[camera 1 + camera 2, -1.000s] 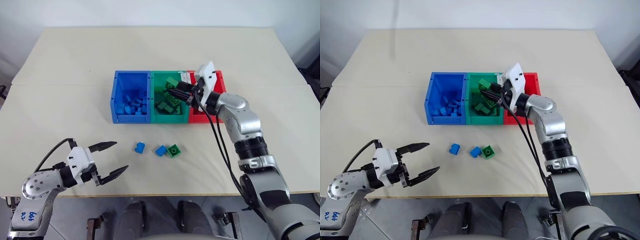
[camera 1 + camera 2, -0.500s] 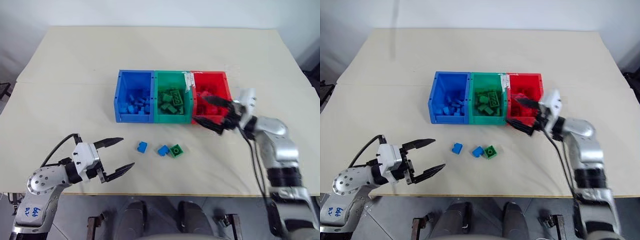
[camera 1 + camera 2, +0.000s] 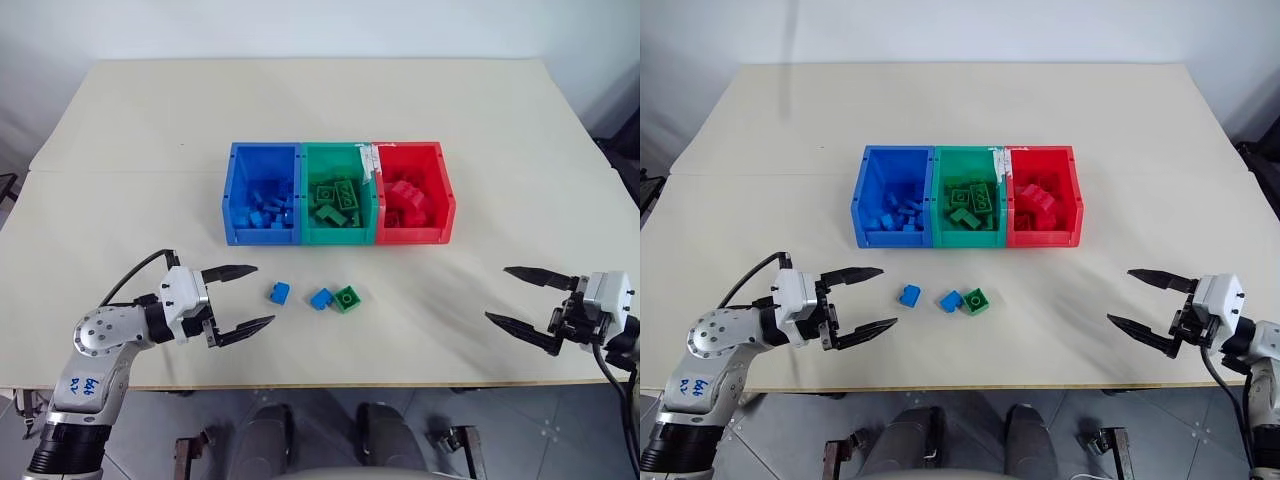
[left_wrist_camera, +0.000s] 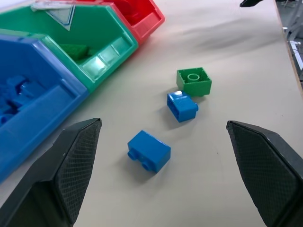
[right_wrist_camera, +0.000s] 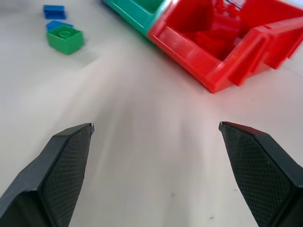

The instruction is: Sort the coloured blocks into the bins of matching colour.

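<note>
1. Blocks still loose on the table (image 3: 520,130) numbered three: a blue block (image 3: 279,292), a second blue block (image 3: 321,298) and a green block (image 3: 348,298), in a short row in front of the bins, near the table's front half.
2. The second blue block and the green block lay touching or just beside each other; the first blue block sat apart to their left.
3. The left gripper (image 3: 245,298) hovered near the front edge, just left of the first blue block, its fingers spread wide with nothing between them.
4. The right gripper (image 3: 522,296) hung near the front right edge, well apart from the blocks and the bins, fingers likewise spread wide and holding nothing.
5. Bare tabletop lay between the loose blocks and the right gripper, and all around behind and beside the bins.
6. The three joined bins stood at mid-table in a row: blue bin (image 3: 231,190) on the left, green bin (image 3: 339,149) in the middle, red bin (image 3: 445,190) on the right.
7. The blue bin held a heap of blue blocks, the green bin several green blocks, the red bin red blocks.
</note>
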Robot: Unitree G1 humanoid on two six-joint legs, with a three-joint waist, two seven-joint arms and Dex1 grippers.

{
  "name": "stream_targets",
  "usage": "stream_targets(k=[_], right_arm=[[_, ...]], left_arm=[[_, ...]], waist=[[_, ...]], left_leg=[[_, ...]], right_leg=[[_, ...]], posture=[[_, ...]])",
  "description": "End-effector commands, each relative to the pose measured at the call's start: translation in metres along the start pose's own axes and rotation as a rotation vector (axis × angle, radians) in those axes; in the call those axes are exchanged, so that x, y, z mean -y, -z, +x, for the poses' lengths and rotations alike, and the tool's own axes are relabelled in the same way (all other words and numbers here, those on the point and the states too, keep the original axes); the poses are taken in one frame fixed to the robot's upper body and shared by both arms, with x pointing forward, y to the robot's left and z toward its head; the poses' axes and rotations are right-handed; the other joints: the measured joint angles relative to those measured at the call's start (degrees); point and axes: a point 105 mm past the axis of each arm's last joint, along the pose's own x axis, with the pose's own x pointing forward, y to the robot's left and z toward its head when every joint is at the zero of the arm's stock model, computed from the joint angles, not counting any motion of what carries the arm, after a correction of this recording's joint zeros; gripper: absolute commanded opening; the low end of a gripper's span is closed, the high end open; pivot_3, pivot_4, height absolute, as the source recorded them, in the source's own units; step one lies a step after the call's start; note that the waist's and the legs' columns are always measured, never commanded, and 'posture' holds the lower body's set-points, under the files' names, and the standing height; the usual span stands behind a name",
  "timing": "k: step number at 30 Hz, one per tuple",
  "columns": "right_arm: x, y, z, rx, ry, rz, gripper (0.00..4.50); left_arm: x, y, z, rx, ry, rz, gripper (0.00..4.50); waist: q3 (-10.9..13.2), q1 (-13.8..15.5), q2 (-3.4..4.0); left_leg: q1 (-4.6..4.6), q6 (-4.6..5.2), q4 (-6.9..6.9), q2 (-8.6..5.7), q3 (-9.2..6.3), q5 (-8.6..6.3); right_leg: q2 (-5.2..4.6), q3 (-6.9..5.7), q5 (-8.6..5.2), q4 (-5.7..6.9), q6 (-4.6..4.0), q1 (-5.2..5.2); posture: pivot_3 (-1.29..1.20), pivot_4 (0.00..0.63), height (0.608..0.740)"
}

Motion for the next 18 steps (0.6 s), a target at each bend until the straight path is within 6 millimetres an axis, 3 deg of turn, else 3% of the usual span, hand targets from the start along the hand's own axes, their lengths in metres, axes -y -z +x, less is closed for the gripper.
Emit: stream_targets(k=[1, 5, 10, 18], right_arm=[[-0.019, -0.021, 0.038, 0.093, -0.156, 0.005, 4.44], [-0.043, -0.028, 0.089, 0.091, -0.351, 0.059, 4.44], [-0.058, -0.025, 0.134, 0.083, -0.486, 0.037, 4.44], [-0.064, -0.014, 0.178, 0.048, -0.577, -0.015, 4.44]], left_arm=[[0.000, -0.006, 0.000, 0.006, 0.007, 0.043, 4.50], [0.001, -0.007, -0.003, 0.000, -0.008, 0.043, 4.50], [0.006, -0.006, -0.005, 0.004, -0.036, 0.029, 4.50], [0.013, -0.007, -0.008, -0.004, -0.024, 0.017, 4.50]], waist=[[0.0, -0.2, 0.00], [0.0, 0.1, 0.00], [0.0, 0.4, 0.00], [0.0, 0.2, -0.02]], left_leg=[[0.01, -0.01, 0.02, 0.03, -0.01, 0.00], [0.00, -0.03, 0.05, 0.01, -0.08, 0.01], [-0.01, -0.03, 0.09, -0.02, -0.44, 0.00], [-0.16, -0.02, 0.18, -0.09, -0.63, 0.00]], right_leg=[[0.01, 0.01, 0.00, 0.02, 0.00, 0.00], [-0.02, 0.01, 0.00, 0.05, 0.00, -0.01], [-0.03, 0.00, 0.01, 0.05, -0.01, -0.02], [-0.04, -0.07, 0.02, 0.11, -0.02, -0.09]], posture=[[0.00, 0.150, 0.740], [0.00, 0.150, 0.740], [0.00, 0.150, 0.740], [0.00, 0.150, 0.740]])
